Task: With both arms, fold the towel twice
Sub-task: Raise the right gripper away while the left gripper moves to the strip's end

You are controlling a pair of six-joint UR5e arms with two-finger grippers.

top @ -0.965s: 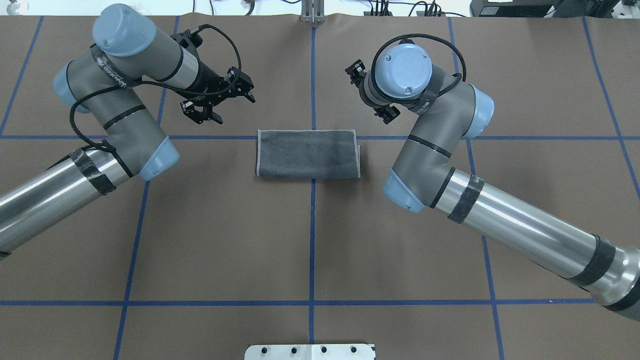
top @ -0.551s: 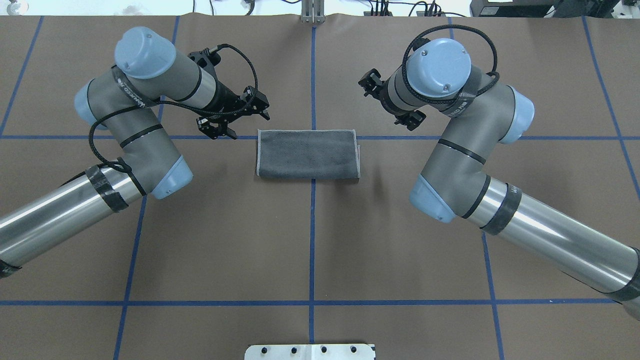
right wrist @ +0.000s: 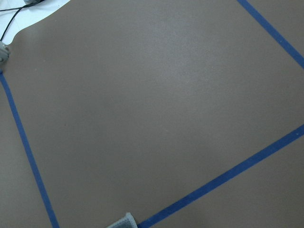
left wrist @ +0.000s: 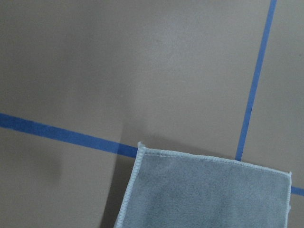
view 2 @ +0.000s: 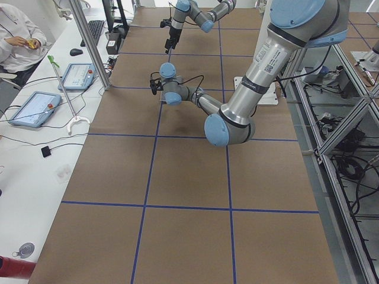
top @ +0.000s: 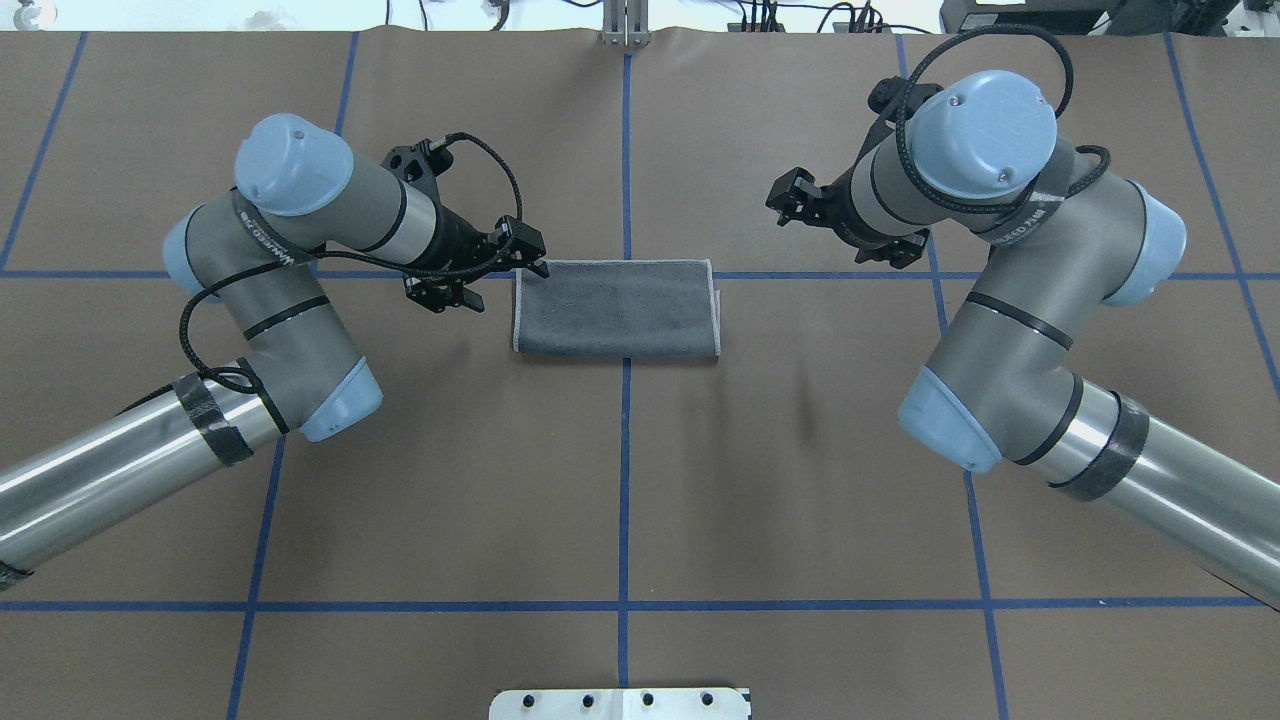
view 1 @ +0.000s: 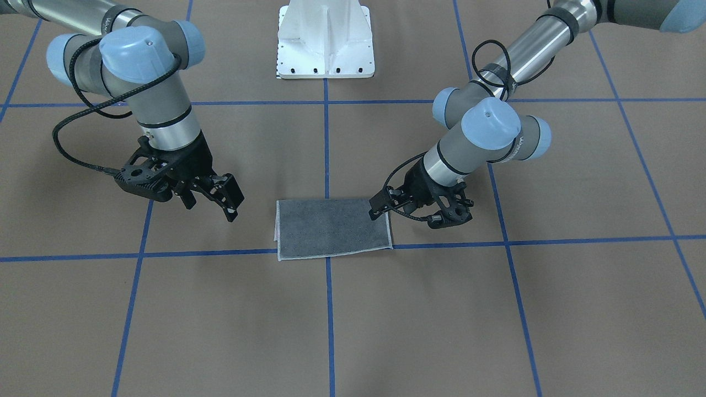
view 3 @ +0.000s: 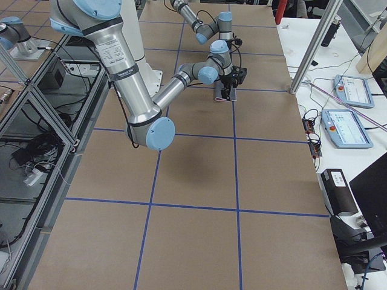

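My left claw (view 1: 411,215) gaped empty at the folded towel (top: 615,310)'s corner, contact unclear; my right claw (view 1: 212,205) hung wide, holding nothing, its tips partly hidden overhead.

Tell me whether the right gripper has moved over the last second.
Yes. The right gripper shifted rightward in the overhead view, away from the towel.

Bare table (top: 620,480) lies open around the towel (top: 615,310) — only the left gripper (top: 511,288) crowds one short edge; the right gripper (view 1: 212,207) stands apart.
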